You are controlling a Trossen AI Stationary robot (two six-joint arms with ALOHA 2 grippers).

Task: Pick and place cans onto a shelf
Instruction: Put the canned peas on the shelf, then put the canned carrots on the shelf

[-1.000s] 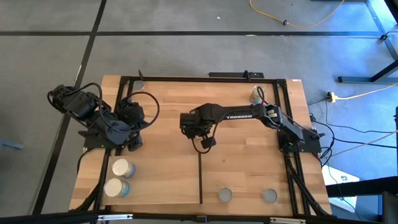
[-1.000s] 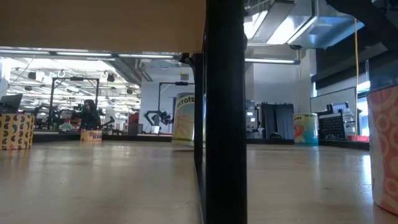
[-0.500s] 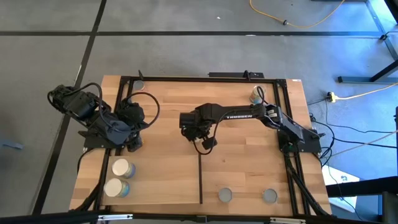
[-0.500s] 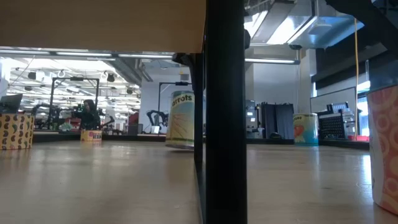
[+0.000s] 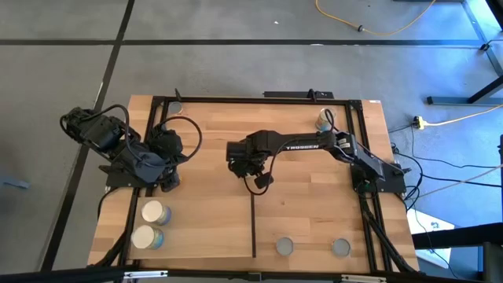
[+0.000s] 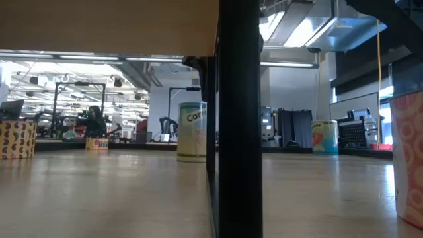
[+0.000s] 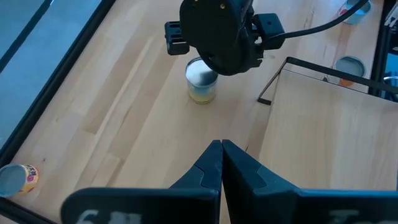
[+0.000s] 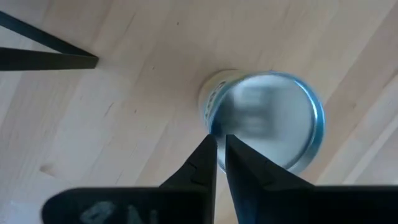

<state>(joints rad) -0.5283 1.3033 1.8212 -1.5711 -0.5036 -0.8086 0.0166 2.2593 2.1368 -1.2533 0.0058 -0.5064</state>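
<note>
- right wrist view: my right gripper (image 8: 216, 144) has its fingers nearly pressed together, a thin gap left, with nothing between them. a grey-topped can (image 8: 267, 118) stands upright on the planks just past the tips.
- left wrist view: my left gripper (image 7: 221, 148) is closed too, fingers meeting, holding nothing. beyond them that same can (image 7: 201, 79) sits under my right arm's wrist, just beside the corner of the shelf (image 7: 323, 130).
- high view: my left gripper (image 5: 170, 182) waits at the table's left side, near two cream-topped cans (image 5: 154, 212) and (image 5: 145, 237). my right gripper (image 5: 253, 174) hovers mid-table.
- two grey-topped cans (image 5: 284, 247) and (image 5: 340, 248) stand on the table to the right of the shelf.
- farther off, one more can (image 5: 324, 121) stands by the black frame (image 5: 251, 99).
</note>
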